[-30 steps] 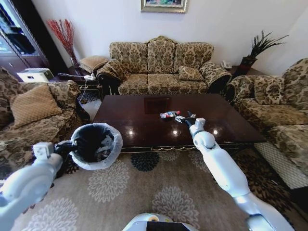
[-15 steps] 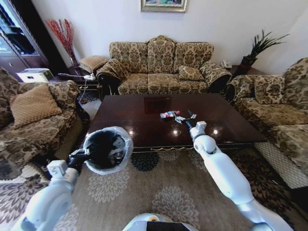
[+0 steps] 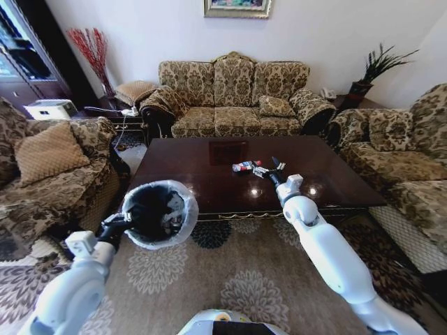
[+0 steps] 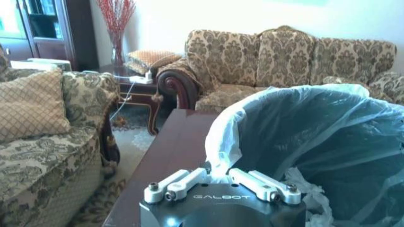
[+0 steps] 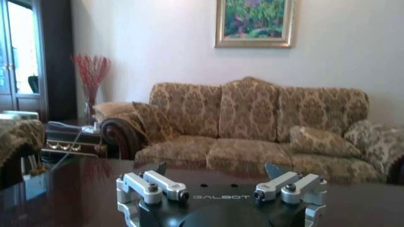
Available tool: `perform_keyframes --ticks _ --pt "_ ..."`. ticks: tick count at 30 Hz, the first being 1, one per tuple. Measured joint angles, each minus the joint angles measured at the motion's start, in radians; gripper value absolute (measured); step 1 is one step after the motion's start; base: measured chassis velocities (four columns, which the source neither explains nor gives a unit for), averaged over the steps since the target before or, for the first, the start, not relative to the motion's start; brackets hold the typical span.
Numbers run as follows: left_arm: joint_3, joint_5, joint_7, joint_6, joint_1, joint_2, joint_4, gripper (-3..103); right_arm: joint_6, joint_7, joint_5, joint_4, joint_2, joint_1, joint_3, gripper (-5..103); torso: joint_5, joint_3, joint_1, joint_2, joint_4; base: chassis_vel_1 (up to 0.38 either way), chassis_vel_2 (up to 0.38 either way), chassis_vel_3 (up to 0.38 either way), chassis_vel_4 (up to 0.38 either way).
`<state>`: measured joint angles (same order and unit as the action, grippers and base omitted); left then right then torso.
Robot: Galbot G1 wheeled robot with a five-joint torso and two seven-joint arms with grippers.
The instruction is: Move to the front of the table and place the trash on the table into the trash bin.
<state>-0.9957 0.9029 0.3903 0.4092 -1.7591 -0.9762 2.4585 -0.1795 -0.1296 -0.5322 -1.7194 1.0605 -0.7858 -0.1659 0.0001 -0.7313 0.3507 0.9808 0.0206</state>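
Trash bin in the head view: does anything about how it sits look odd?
Yes. The trash bin is off the floor, tipped so its bagged mouth faces the camera, held by the left gripper at its rim beside the table. The right gripper is open by the trash.

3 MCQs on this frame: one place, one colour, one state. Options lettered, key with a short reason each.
1. Where is the trash?
A. on the table
B. on the rug
C. on the sofa

2. What colour is the bag lining the trash bin?
A. black
B. whitish
C. yellow

3. How is the right gripper?
A. shut on a bottle
B. open
C. parked by the base

Key: 1 A, the trash lies on the dark tabletop. 2 B, a pale bag puffs over the rim. 3 B, right wrist view shows fingers spread, empty; the left gripper clamps the bin's rim.
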Motion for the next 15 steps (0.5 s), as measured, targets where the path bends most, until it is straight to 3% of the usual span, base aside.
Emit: perform_keyframes --ticks 2,5,7,10,15 --pt "-0.043 0.078 0.022 0.017 -0.004 0.026 0.024 0 -0.007 0.0 -0.023 0.013 0.008 -0.01 -0.006 100 -0.0002 0.0 0.0 0.0 0.0 0.0 0.0 0.0 0.0" --pt "-0.091 0.124 0.026 0.049 -0.014 0.056 0.042 0 -0.013 0.0 -0.047 0.061 0.025 0.008 -0.007 100 -0.0007 0.0 0.0 0.0 -0.0002 0.0 0.0 0.0 0.0" --pt "-0.119 0.111 0.015 0.086 -0.032 0.081 0.046 0 -0.027 0.0 -0.097 0.123 0.057 0.05 -0.009 100 0.0009 0.0 0.0 0.0 -0.0003 0.0 0.0 0.0 0.0" --pt "-0.117 0.108 0.011 0.097 -0.039 0.08 0.046 0 -0.025 0.0 -0.108 0.195 0.089 0.088 -0.013 100 -0.0009 0.0 0.0 0.0 0.0003 0.0 0.0 0.0 0.0" --pt "-0.109 0.09 0.001 0.091 -0.059 0.055 0.046 0 0.005 0.0 -0.116 0.313 0.177 0.132 -0.011 100 -0.0006 0.0 0.0 0.0 0.0003 0.0 0.0 0.0 0.0"
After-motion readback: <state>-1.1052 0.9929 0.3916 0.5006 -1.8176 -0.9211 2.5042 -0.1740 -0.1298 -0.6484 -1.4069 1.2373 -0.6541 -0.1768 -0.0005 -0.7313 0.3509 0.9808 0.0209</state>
